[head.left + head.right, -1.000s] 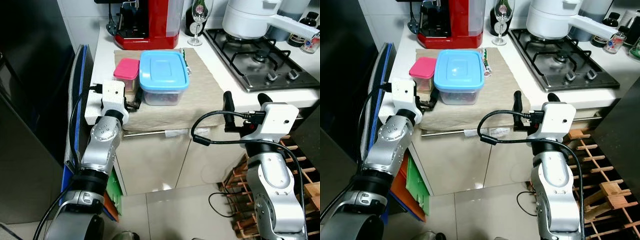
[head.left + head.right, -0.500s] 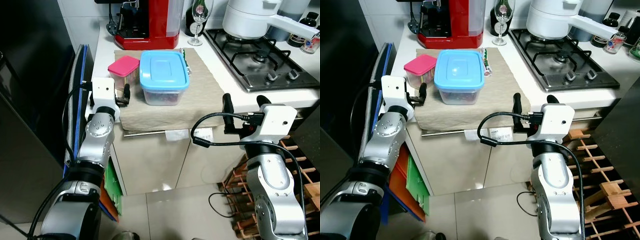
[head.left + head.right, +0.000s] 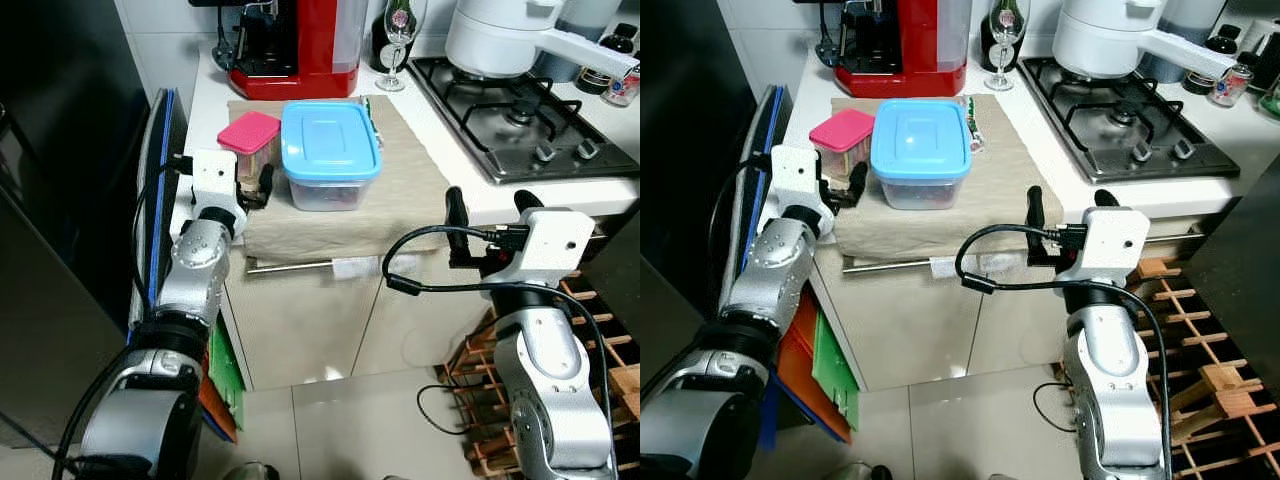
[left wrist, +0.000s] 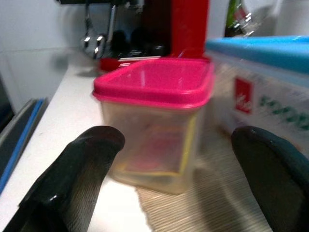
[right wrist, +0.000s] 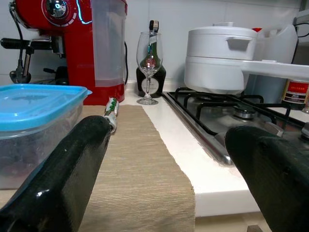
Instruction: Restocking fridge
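A small clear tub with a pink lid (image 3: 250,132) stands on the beige mat (image 3: 400,190) at the counter's left end. A larger clear box with a blue lid (image 3: 330,140) sits right beside it. My left gripper (image 3: 255,187) is open at the counter's front edge, just short of the pink-lidded tub (image 4: 154,87), which sits ahead between the two fingers without touching them. My right gripper (image 3: 490,205) is open and empty at the counter's front edge, right of the mat, level with the blue-lidded box (image 5: 34,101).
A red coffee machine (image 3: 300,40) and a wine glass (image 3: 398,40) stand at the back. A gas hob (image 3: 520,120) with a white pot (image 3: 500,35) lies to the right. A dark fridge (image 3: 60,200) is at the left, a wooden rack (image 3: 600,350) at the lower right.
My left gripper has moved only slightly and is still in front of the pink-lidded tub. The right arm has stayed still.
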`<state>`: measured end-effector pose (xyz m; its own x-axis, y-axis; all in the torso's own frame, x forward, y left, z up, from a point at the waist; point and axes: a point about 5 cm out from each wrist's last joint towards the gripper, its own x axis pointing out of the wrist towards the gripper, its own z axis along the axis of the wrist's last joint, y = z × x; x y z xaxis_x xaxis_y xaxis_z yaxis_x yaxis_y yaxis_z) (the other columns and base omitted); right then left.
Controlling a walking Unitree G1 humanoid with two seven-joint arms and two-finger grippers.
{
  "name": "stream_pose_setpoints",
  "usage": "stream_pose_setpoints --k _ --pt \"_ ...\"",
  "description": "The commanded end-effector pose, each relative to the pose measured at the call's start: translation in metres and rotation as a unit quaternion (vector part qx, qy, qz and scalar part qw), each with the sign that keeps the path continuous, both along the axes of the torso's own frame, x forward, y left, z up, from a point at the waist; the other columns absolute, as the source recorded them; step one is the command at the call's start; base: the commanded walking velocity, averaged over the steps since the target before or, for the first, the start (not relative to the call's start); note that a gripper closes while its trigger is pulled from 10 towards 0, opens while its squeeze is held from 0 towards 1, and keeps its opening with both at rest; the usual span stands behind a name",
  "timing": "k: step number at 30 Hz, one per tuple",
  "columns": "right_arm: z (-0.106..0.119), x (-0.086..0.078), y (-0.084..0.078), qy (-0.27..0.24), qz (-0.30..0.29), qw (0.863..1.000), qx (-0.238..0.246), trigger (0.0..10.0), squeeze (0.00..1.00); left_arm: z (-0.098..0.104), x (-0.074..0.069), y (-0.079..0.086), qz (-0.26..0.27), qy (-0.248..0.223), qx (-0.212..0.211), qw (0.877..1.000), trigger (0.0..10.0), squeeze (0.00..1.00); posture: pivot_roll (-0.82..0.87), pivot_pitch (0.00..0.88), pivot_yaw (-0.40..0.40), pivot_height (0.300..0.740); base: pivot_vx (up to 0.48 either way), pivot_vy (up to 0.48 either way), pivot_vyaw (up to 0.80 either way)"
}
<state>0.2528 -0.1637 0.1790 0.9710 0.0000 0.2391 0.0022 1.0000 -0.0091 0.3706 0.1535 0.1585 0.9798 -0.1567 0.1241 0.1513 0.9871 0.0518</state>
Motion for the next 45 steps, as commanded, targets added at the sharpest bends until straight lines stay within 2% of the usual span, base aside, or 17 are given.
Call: stream_pose_setpoints --k 1,5,11,20,25,30,33,45 --pt "0.006 -0.003 -0.003 -0.013 -0.005 1.000 -0.006 10.0 0.00 0.006 -0.002 -0.005 -0.019 -0.014 0.000 1.000 10.0 0.00 -0.14 0.039 0.005 0.740 0.000 0.000 0.00" --pt "0.006 -0.002 -0.003 -0.014 -0.003 1.000 -0.008 10.0 0.00 0.009 -0.006 -0.002 -0.014 -0.023 0.001 1.000 10.0 0.00 -0.13 0.030 0.005 0.740 0.000 0.000 0.00" --pt "0.005 -0.001 -0.002 -0.015 0.000 1.000 -0.009 10.0 0.00 0.019 -0.014 0.017 0.013 -0.027 0.005 1.000 10.0 0.00 -0.12 0.020 0.005 0.740 0.000 0.000 0.00" --pt "0.005 0.002 -0.001 -0.016 0.007 1.000 -0.010 10.0 0.00 0.026 -0.011 0.035 0.024 -0.005 0.021 0.999 10.0 0.00 -0.11 0.000 0.002 0.740 0.000 0.000 0.00" --pt "0.005 0.003 0.000 -0.018 0.008 1.000 -0.010 10.0 0.00 0.027 -0.005 0.036 0.024 0.001 0.023 0.999 10.0 0.00 -0.11 0.000 0.002 0.740 0.000 0.000 0.00" --pt "0.006 0.003 0.000 -0.022 0.008 1.000 -0.011 10.0 0.00 0.031 0.006 0.030 -0.010 0.008 0.014 1.000 10.0 0.00 -0.12 0.000 0.004 0.740 0.000 0.000 0.00" --pt "0.007 0.002 0.000 -0.023 0.007 1.000 -0.012 10.0 0.00 0.033 0.008 0.029 -0.027 0.007 0.011 1.000 10.0 0.00 -0.13 0.000 0.007 0.740 0.000 0.000 0.00" --pt "0.007 0.002 0.000 -0.023 0.007 1.000 -0.012 10.0 0.00 0.033 0.008 0.029 -0.027 0.007 0.011 1.000 10.0 0.00 -0.13 0.000 0.007 0.740 0.000 0.000 0.00"
